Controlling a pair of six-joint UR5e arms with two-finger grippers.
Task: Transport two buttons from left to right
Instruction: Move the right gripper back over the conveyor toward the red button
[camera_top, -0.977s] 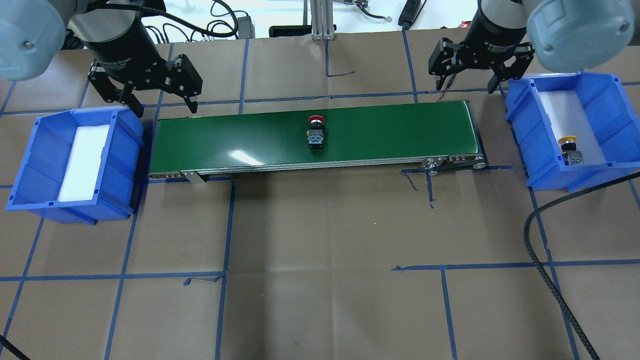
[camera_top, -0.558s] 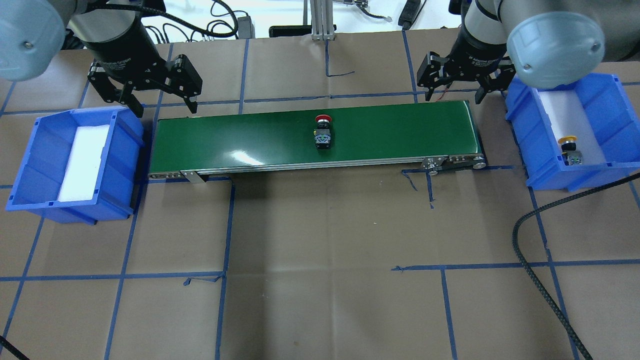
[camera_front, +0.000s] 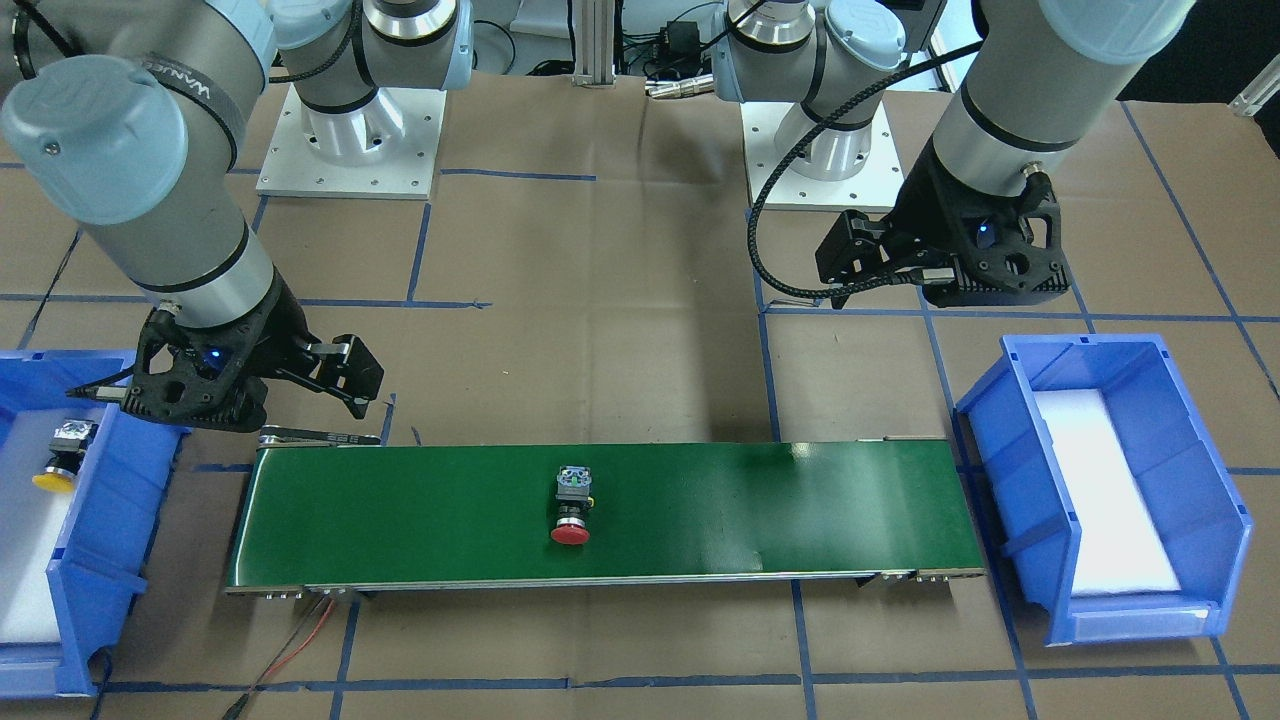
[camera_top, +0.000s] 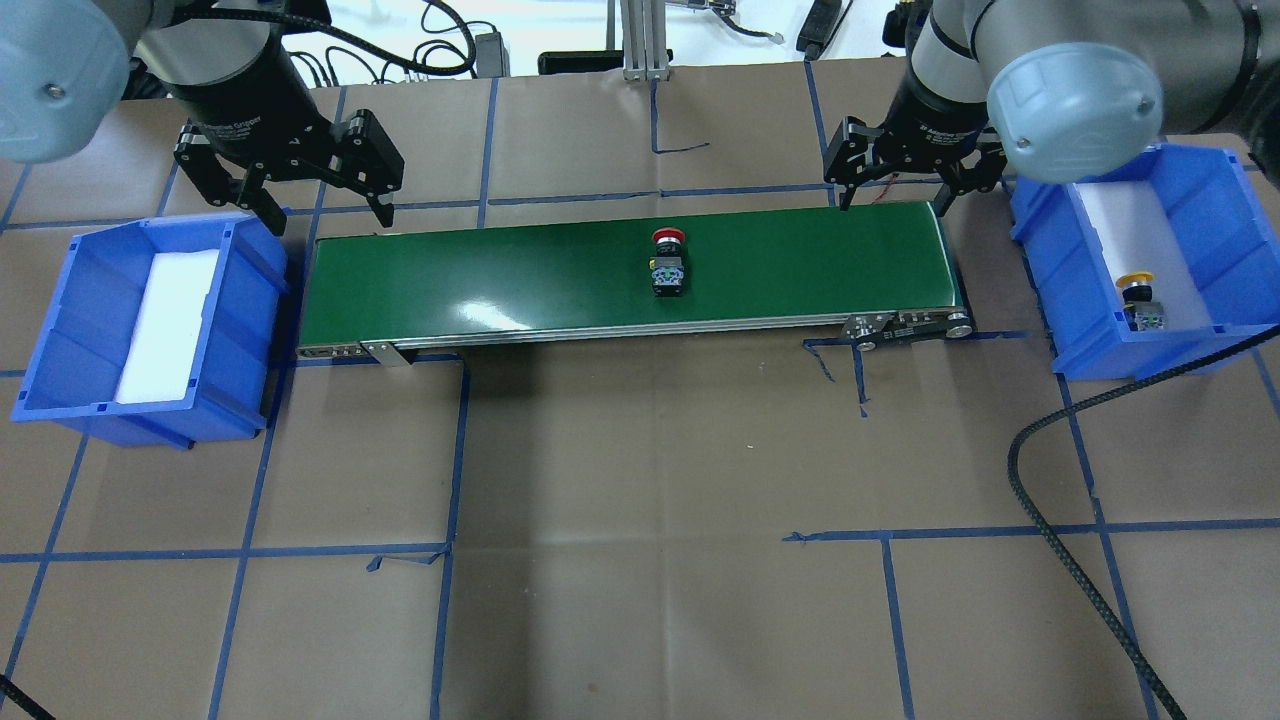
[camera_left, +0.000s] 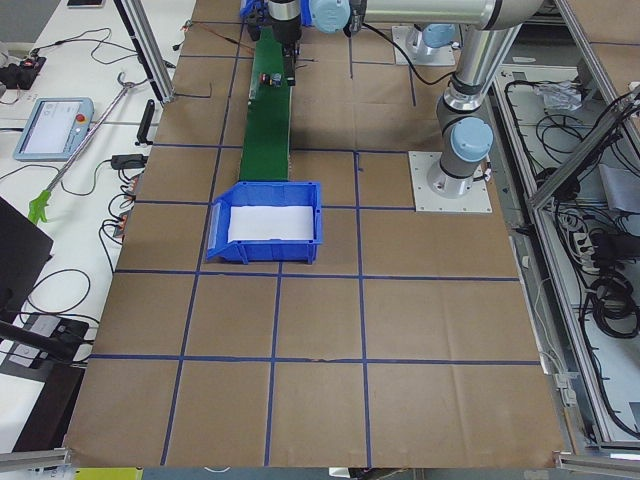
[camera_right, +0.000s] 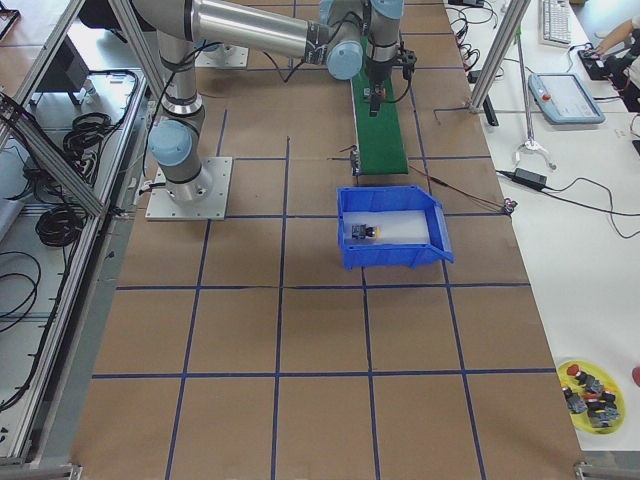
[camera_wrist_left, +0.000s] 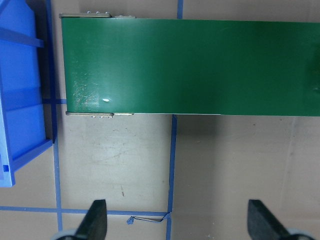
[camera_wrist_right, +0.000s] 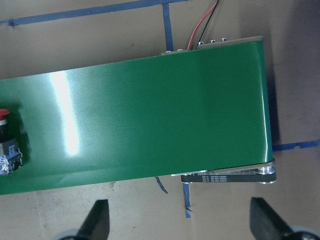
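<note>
Red button (camera_top: 667, 262) on belt (camera_top: 480, 270), yellow button (camera_top: 1141, 298) apparently sideways in bin (camera_top: 1215, 215), left gripper (camera_top: 328, 215) and right gripper (camera_top: 892, 200) gaping, empty.

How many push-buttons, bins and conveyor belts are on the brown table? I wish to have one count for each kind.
Push-buttons: 2 (red push-button on the belt, yellow push-button in the right bin)
Bins: 2 (left blue bin, right blue bin)
Conveyor belts: 1 (green conveyor belt)
Total: 5
</note>
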